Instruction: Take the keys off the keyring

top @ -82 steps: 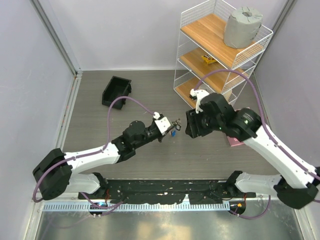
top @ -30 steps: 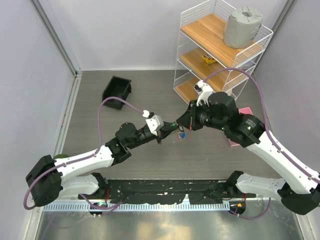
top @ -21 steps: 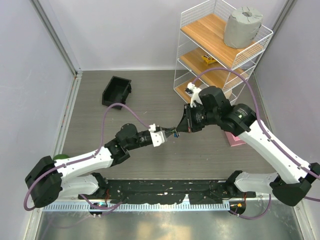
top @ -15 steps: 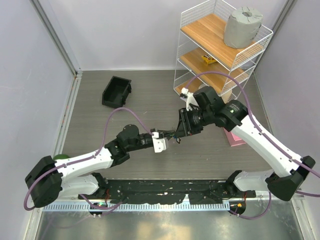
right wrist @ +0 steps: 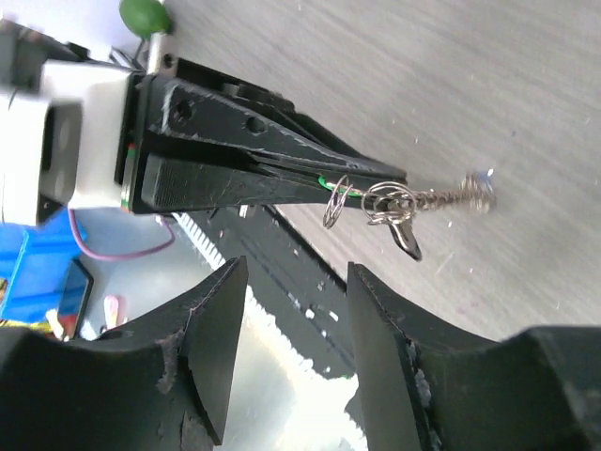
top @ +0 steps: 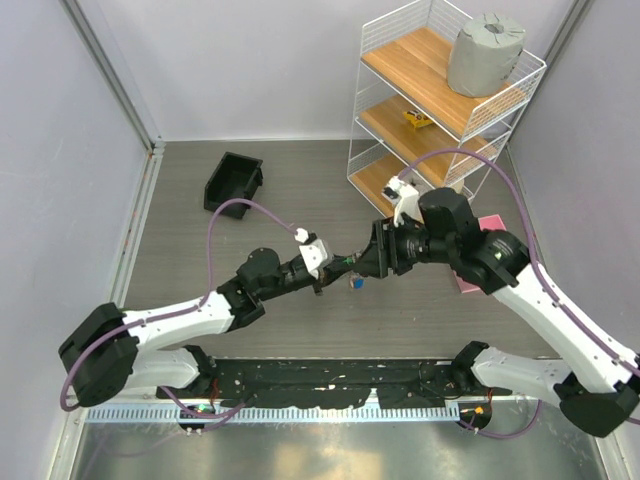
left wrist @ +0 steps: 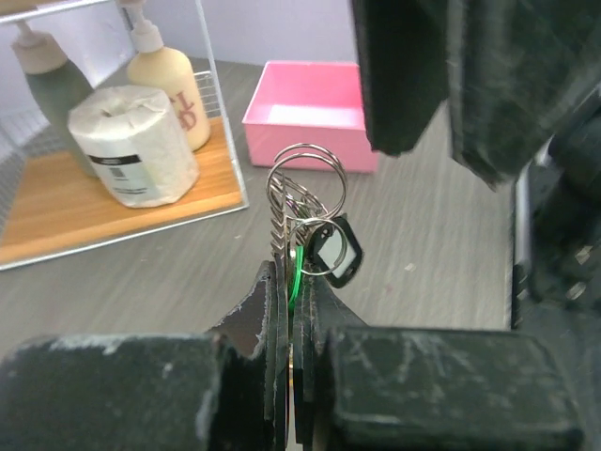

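Observation:
My left gripper (top: 337,266) is shut on the green key (left wrist: 299,268), of which only a green sliver shows between the jaws. The keyring (left wrist: 306,180), coils of thin wire, sticks up from the fingertips with a dark-rimmed pale tag (left wrist: 335,250) hanging on it. In the right wrist view the keyring (right wrist: 337,202) juts from the left gripper (right wrist: 399,176), with the chain (right wrist: 439,199) trailing to a blue key (right wrist: 480,178). The blue key (top: 356,283) dangles below both grippers. My right gripper (right wrist: 296,274) is open, just short of the keyring and touching nothing. The yellow key is not visible.
A white wire shelf (top: 440,95) with a grey roll (top: 485,52) stands back right. A black bin (top: 233,183) sits back left. A pink box (left wrist: 305,99), a toilet roll (left wrist: 131,146) and bottles (left wrist: 169,70) lie beyond the keyring. A green fruit (right wrist: 144,14) lies far off.
The right gripper has moved slightly to the left and now faces the left gripper's tips. The left wrist has turned and lifted, still holding the key. The blue key hangs lower.

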Controlling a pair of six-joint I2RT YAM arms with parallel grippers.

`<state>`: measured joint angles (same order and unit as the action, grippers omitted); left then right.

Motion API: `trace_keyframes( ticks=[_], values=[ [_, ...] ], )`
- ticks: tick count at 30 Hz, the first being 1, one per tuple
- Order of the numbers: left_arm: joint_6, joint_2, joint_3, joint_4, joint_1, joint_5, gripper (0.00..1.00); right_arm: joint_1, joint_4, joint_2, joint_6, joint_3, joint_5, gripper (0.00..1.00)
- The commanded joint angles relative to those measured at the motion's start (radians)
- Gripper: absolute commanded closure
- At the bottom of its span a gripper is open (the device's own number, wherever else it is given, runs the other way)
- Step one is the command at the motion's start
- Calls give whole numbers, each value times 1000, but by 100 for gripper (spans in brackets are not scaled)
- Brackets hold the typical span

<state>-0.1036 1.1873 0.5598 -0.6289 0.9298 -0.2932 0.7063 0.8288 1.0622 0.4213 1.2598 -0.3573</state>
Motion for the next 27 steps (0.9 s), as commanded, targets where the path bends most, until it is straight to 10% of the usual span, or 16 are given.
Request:
trace_keyframes(
  ticks=[1, 27],
  values=[
    [424, 60, -4, -371, -5, 6, 100, -2, -264, -111, 13, -114, 64, 49],
    [599, 147, 6, -549, -3, -113, 100, -4, -419, -166, 8, -154, 50, 66]
  ],
)
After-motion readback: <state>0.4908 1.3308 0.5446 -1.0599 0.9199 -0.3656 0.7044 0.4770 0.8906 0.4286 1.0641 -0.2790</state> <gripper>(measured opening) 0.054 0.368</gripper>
